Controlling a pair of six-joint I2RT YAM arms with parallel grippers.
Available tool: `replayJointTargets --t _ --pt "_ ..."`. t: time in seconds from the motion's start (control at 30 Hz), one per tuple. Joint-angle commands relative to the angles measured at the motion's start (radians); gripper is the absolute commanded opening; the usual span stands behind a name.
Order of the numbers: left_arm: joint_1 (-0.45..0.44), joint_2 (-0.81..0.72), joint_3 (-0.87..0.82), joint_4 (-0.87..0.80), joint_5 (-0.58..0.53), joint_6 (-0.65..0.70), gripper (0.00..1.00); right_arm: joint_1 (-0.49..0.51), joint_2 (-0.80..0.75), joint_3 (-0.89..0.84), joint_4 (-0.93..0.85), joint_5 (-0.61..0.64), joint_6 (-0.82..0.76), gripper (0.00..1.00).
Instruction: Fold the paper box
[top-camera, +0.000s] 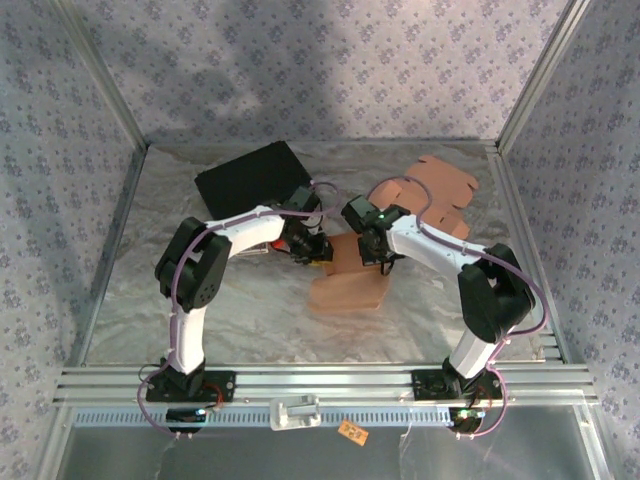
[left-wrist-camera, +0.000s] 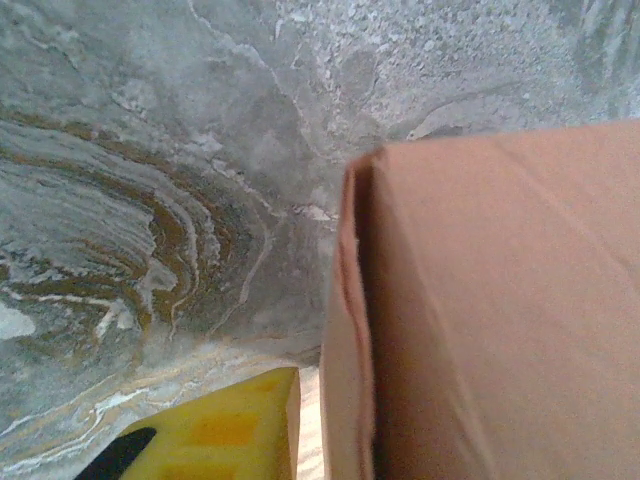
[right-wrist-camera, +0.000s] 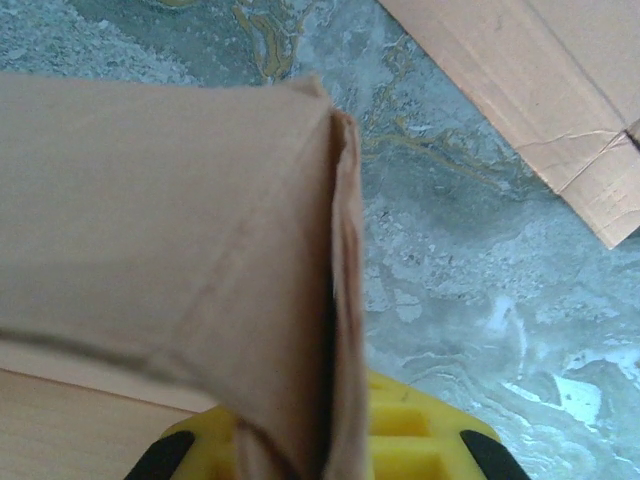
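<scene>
Brown paper box (top-camera: 348, 285) sits mid-table, long axis roughly near-to-far | right gripper (top-camera: 377, 255) clamps its right wall | left gripper (top-camera: 312, 247) just left of it, wall edge to its right, clenched or released: cannot tell | 2 arms equally near

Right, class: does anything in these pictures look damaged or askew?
The half-folded brown cardboard box mid-table has a wall pinched in the right gripper that bows and shows a diagonal crease. The flat brown cardboard sheet beyond it has jagged lines near one corner, perhaps a tear or cut lines.
</scene>
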Motion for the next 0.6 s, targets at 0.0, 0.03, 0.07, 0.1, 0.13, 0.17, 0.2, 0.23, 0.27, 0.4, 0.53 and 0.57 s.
replayJointTargets --t 0.0,0.03,0.07,0.1,0.13,0.17,0.2,0.23,0.27,0.4,0.53,0.57 --pt "-0.009 -0.046 -0.036 0.062 -0.035 -0.023 0.24 -0.013 -0.030 -0.042 0.003 -0.036 0.037 0.00" --pt "-0.010 -0.049 -0.044 0.071 -0.039 -0.026 0.24 -0.014 -0.030 -0.044 0.004 -0.037 0.038 0.00" --pt "-0.012 -0.053 -0.050 0.080 -0.044 -0.029 0.23 -0.016 -0.032 -0.048 0.005 -0.037 0.040 0.00" --pt "-0.012 -0.051 -0.055 0.085 -0.045 -0.033 0.23 -0.018 -0.034 -0.050 0.007 -0.038 0.041 0.00" --pt "-0.012 -0.050 -0.056 0.086 -0.045 -0.035 0.22 -0.019 -0.035 -0.052 0.007 -0.039 0.041 0.00" --pt "-0.015 -0.049 -0.056 0.085 -0.048 -0.036 0.20 -0.020 -0.036 -0.052 0.009 -0.037 0.043 0.00" --pt "-0.017 -0.049 -0.055 0.080 -0.059 -0.035 0.18 -0.022 -0.038 -0.052 0.008 -0.037 0.045 0.00" --pt "-0.022 -0.049 -0.050 0.072 -0.069 -0.032 0.16 -0.023 -0.037 -0.052 0.008 -0.036 0.045 0.00" --pt "-0.028 -0.050 -0.045 0.062 -0.085 -0.026 0.14 -0.023 -0.036 -0.051 0.007 -0.033 0.046 0.00" --pt "-0.058 -0.055 -0.017 -0.003 -0.189 -0.028 0.04 -0.018 -0.047 -0.051 0.013 -0.025 0.054 0.00" --pt "-0.096 -0.065 0.007 -0.068 -0.333 -0.078 0.00 -0.009 -0.053 -0.060 0.016 -0.006 0.076 0.00" --pt "-0.107 -0.066 0.014 -0.088 -0.368 -0.098 0.00 -0.008 -0.054 -0.063 0.020 -0.005 0.083 0.00"
